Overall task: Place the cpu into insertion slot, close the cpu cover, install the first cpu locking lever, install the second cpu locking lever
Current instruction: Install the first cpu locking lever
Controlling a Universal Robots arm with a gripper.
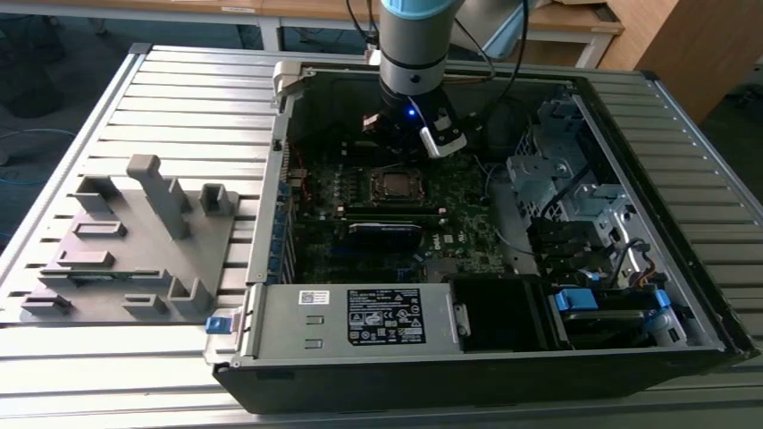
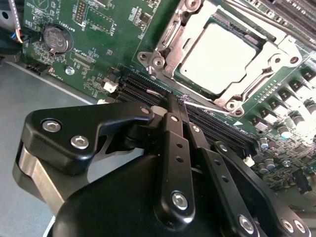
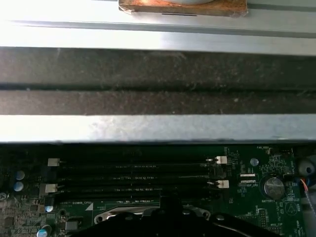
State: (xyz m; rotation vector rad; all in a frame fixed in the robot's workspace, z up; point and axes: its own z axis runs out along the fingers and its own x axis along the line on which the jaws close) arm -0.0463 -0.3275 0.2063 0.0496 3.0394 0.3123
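Black metal fingers [image 2: 173, 133] of the gripper [image 2: 177, 101] are pressed together with no gap between them in the second wrist view. Their tips sit over the long dark memory slots [image 2: 143, 89] on the green motherboard [image 2: 98, 29]. Just past the tips lies the cpu [image 2: 217, 59], its pale silver top seated in the insertion slot [image 2: 150, 52]. The cpu cover [image 2: 168, 38] is folded flat around it. A thin metal lever [image 2: 212, 107] runs along the socket edge nearest the fingers, and its end meets the fingertips. They do not pinch it. Off to one side of the fingers sits a round coin battery [image 2: 55, 39]. From the exterior view, the arm [image 1: 414, 45] reaches down into the open computer case [image 1: 667, 223].
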